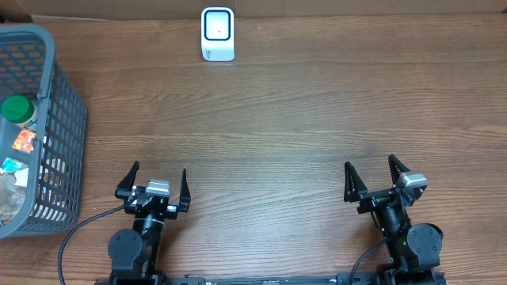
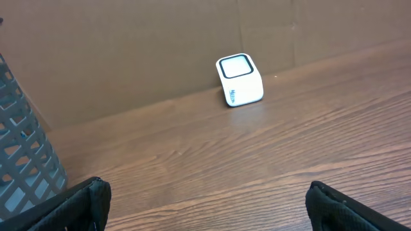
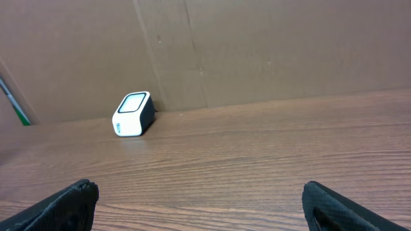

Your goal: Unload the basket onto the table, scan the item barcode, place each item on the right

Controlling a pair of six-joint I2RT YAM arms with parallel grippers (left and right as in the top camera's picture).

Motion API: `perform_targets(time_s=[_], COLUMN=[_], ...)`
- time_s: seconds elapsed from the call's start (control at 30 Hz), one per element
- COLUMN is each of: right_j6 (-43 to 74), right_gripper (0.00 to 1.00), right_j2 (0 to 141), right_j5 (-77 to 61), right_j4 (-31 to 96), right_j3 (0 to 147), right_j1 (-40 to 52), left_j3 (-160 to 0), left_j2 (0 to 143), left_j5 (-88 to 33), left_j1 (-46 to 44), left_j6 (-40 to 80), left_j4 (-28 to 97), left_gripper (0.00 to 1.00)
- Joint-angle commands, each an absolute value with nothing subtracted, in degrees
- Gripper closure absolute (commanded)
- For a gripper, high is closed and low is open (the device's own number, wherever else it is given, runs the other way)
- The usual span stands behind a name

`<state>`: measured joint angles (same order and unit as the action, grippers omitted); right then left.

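Two robot arms sit at the front edge of a wooden tabletop (image 1: 317, 103). At the left edge, a grey mesh basket (image 1: 47, 127) holds a green-capped bottle (image 1: 16, 108) and bright packets (image 1: 25, 142). Just right of it, the left end effector (image 1: 158, 170) is spread wide, empty. A white barcode scanner (image 1: 218, 34) stands at the far edge, left of centre. Toward the front right corner, the right end effector (image 1: 370, 163) is equally released, grasping nothing.
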<state>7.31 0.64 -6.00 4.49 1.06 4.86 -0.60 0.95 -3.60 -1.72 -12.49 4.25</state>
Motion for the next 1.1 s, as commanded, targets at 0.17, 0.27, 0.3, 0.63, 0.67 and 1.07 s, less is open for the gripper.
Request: perform_targets(time_s=[0.17,0.27,0.3,0.63,0.67,1.07], right_j6=[7.4,7.42,7.42,7.42,7.42,7.4], right_gripper=[0.0,0.0,0.0,0.0,0.0,0.0], right_j2=[0.45,0.45,0.45,0.45,0.45,0.45], right_j5=[-6.11,-6.11,-6.11,-6.11,-6.11,-6.11], right_j4=[4.23,4.23,4.23,4.23,4.23,4.23], right_j3=[0.45,0.45,0.45,0.45,0.45,0.45], right_j1=[4.54,4.54,4.54,4.54,4.54,4.54], left_j3=[-0.27,-0.27,-0.27,-0.27,-0.27,-5.48], left_j2=[0.25,0.25,0.25,0.27,0.27,3.86], left_j5=[-4.1,-4.54,-4.56,-4.49,-4.49,-4.58], left_j1=[-1.15,-1.15,-1.15,-1.15,-1.15,-1.15], left_j6=[-13.52,-13.04,-12.84,-9.56,-9.56,-8.45], left_j4=[4.1,4.08,4.08,4.1,4.12,7.29], left_gripper=[0.01,0.0,0.01,0.0,0.0,0.0])
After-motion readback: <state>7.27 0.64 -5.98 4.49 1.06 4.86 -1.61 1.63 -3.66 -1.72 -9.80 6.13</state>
